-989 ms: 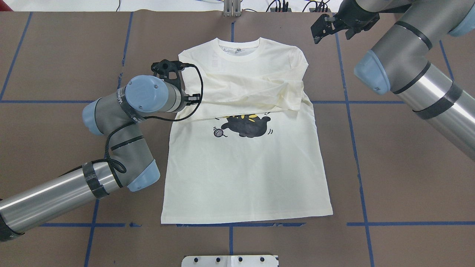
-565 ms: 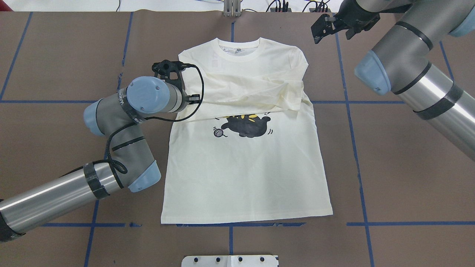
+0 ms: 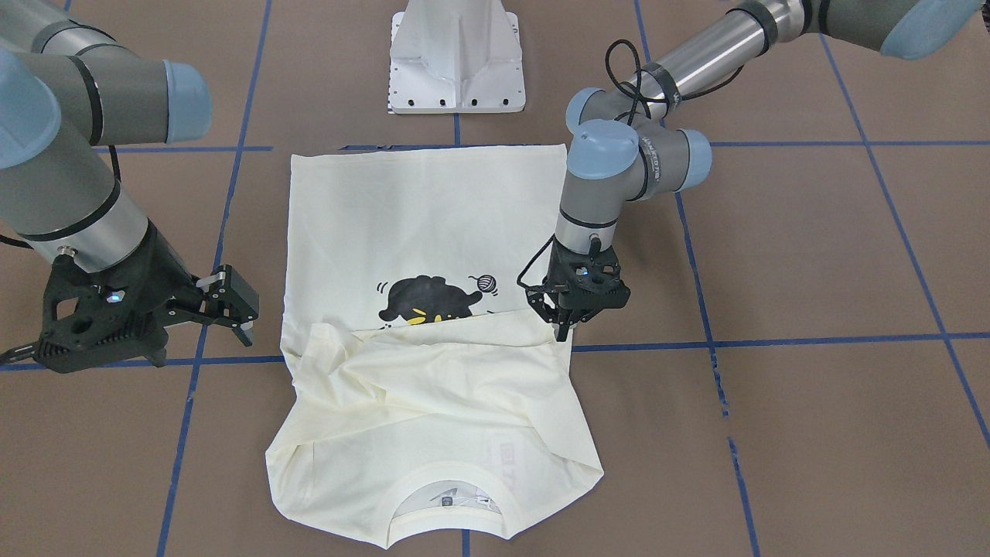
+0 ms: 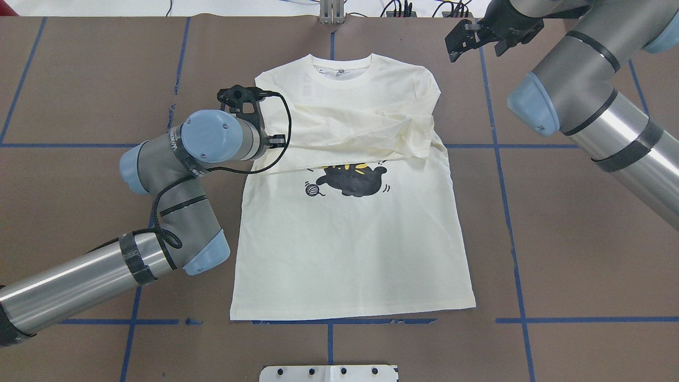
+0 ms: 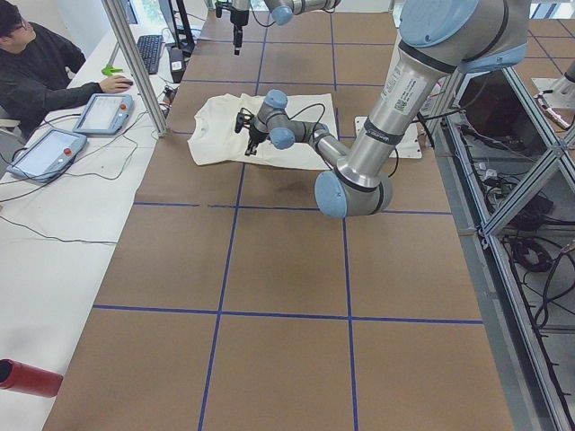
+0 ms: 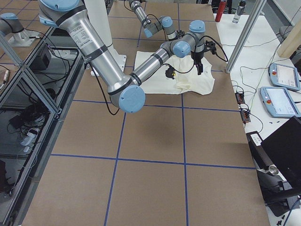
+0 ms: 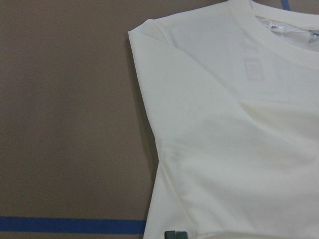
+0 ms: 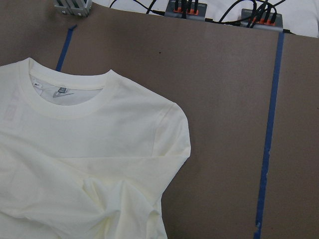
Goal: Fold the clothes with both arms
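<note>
Shirt [image 4: 350,249]: light, limp, creases easily; I'd take it at the hem corners. Left gripper [image 3: 562,331] fingers pinched together at the shirt's edge, whether on cloth unclear. Right gripper [image 3: 236,303] spread, empty.

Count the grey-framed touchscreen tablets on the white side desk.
2. One grey-framed tablet lies by the seated person's hand; the second tablet lies beside it, nearer the camera. Others may sit out of frame.

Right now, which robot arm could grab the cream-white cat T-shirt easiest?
Probably left. The left gripper sits at the edge of the cream-white cat-print T-shirt; the right gripper hangs clear of it, over the brown table.
</note>
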### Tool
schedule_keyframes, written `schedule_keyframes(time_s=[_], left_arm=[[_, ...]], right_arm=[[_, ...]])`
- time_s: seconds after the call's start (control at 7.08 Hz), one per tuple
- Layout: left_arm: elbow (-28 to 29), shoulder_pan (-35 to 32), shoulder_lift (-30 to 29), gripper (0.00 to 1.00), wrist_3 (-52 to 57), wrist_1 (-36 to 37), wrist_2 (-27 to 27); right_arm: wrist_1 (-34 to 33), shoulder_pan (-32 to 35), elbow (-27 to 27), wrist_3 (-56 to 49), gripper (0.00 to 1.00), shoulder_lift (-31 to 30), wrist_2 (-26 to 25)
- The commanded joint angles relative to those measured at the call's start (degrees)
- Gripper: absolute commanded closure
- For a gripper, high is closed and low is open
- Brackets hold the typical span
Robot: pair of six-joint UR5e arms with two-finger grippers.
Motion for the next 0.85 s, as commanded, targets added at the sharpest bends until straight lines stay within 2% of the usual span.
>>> schedule_keyframes(time_s=[0.0,0.71], left_arm=[[0.00,-0.17,-0.28,0.20,9.94,0.34,1.67],[0.35,-0.09,-0.11,0.20,15.03,0.43,2.03]], right_arm=[[0.00,0.00,0.00,0.07,0.00,0.00,-0.02],[0.00,0.00,0.09,0.43,0.00,-0.79,-0.02]])
